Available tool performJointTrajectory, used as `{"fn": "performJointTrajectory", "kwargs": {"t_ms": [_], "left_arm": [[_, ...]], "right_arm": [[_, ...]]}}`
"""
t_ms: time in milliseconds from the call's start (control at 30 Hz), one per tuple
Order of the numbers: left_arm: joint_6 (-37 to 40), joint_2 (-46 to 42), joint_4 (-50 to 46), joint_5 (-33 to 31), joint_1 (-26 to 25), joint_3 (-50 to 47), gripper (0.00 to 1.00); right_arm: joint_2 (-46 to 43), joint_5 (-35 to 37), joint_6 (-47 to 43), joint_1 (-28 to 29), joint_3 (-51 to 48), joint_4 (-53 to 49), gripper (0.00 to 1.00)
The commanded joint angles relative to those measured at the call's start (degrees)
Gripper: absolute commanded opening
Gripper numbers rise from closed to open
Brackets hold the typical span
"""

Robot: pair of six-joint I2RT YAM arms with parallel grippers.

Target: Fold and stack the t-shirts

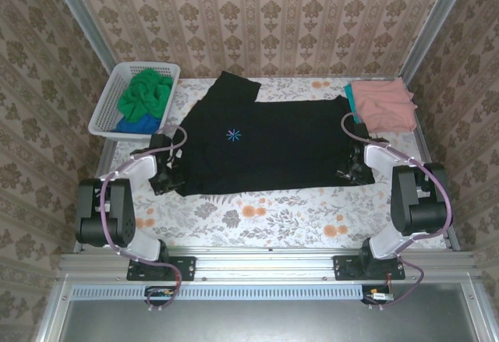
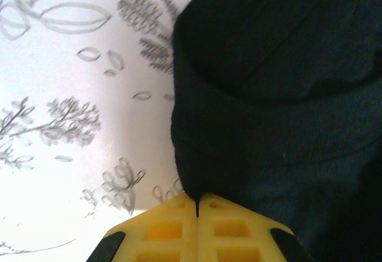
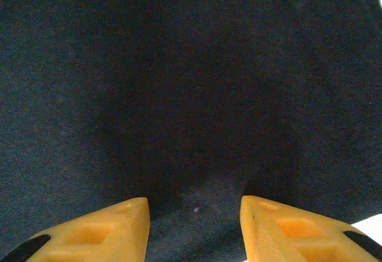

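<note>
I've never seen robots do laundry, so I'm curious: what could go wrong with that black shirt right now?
The left gripper is shut on just the edge of the black tee; that thin pinch may slip when lifted. The right gripper is open over the cloth, so a lift by the left alone could drag the tee askew, perhaps into the pink tee nearby.

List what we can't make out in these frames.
- Blue shirt, top view: mostly buried under the green shirt in the basket.
- Teal shirt, top view: mostly covered by the salmon shirt.
- Left wrist view: how much black shirt the left gripper pinches, hidden between its shut jaws.
</note>
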Motion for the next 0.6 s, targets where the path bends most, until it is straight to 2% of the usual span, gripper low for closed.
{"fn": "performJointTrajectory", "kwargs": {"t_ms": [0,200,333,467,567], "left_arm": [[-1.02,-3.8,-3.62,0.67,1.87,-4.01,0.0],[-3.34,-9.05,-4.67,2.43,2.27,-5.07,0.0],[-3.77,-14.41,-7.26,1.59,2.29,-3.02,0.13],[-3.52,-19.88,-8.5,0.3,2.06,-0.32,0.41],[-2.54,-21.53,-6.31,1.45,-0.65,1.62,0.46]], "right_arm": [[-0.38,0.1,-0.67,-0.86,-0.13,-3.35,0.46],[-3.28,-1.37,0.02,-1.13,-1.54,-3.59,0.46],[-6.9,-3.71,-0.22,-1.04,-0.91,-4.5,0.46],[-9.8,-3.97,-0.22,-0.99,-1.41,-4.02,0.5],[-8.53,-4.17,-0.4,-0.96,-0.8,-3.55,0.51]]}}
